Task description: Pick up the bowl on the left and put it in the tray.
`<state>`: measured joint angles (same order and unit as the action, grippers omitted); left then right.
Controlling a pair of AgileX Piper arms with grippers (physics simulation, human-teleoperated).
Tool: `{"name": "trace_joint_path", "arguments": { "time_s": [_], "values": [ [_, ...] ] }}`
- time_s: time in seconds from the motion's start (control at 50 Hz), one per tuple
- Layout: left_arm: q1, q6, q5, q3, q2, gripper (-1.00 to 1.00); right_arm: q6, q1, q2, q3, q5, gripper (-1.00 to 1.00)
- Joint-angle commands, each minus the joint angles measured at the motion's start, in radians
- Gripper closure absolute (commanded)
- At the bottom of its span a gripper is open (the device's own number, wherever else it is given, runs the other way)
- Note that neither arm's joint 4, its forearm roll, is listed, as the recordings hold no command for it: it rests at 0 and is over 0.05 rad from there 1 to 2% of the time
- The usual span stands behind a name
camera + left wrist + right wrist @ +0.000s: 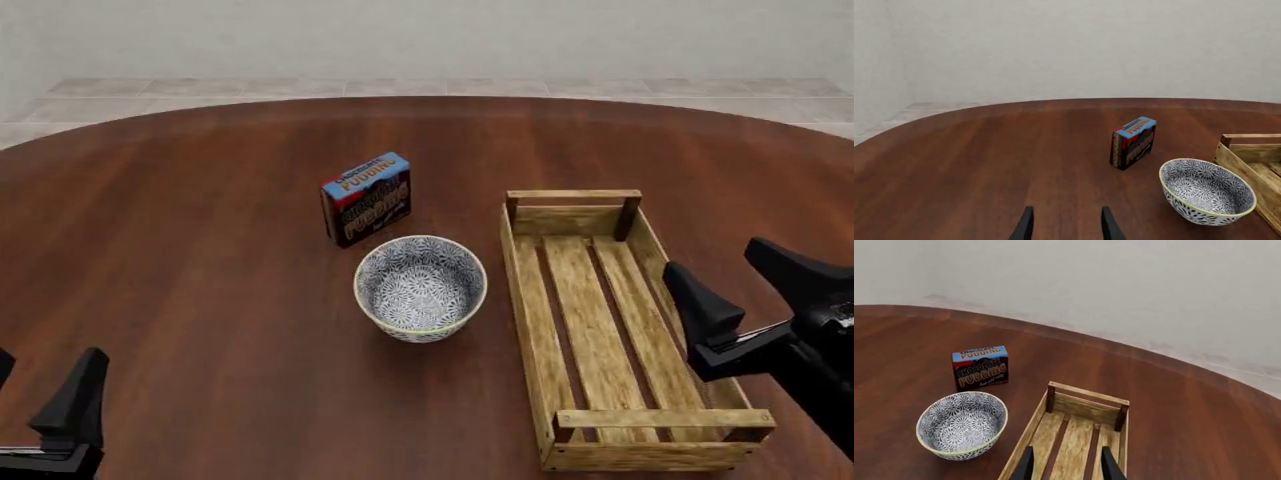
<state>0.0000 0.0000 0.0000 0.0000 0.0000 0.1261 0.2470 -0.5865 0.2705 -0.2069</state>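
Observation:
The bowl (419,288), white with a dense dark-blue floral pattern, stands upright on the table just left of the tray (523,300), a long light-wood slatted crate. My left gripper (38,395) hangs open near the table's front left edge, well away from the bowl (1207,192), with nothing between its fingers (1026,224). My right gripper (717,260) is open above the right side of the tray (1087,407) and holds nothing. The right wrist view shows the bowl (962,425) beside the tray's end.
A small chocolate pudding box (366,198) stands upright just behind the bowl, a little to its left. The round dark wooden table (187,250) stretches bare to the left and behind. A pale wall and tiled floor lie beyond the far edge.

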Motion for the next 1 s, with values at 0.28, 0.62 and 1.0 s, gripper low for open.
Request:
{"name": "trace_joint_path", "arguments": {
  "time_s": [0.28, 0.62, 1.0],
  "values": [
    [0.000, 0.000, 0.000, 0.000, 0.000, -1.00, 0.005, 0.051, -0.118, 0.099, 0.025, -1.00],
    [0.000, 0.000, 0.000, 0.000, 0.000, -1.00, 0.020, 0.094, -0.203, 0.153, 0.019, -1.00],
    [0.000, 0.000, 0.000, 0.000, 0.000, -1.00, 0.048, 0.097, -0.261, 0.199, 0.004, -1.00]
  ]
}}
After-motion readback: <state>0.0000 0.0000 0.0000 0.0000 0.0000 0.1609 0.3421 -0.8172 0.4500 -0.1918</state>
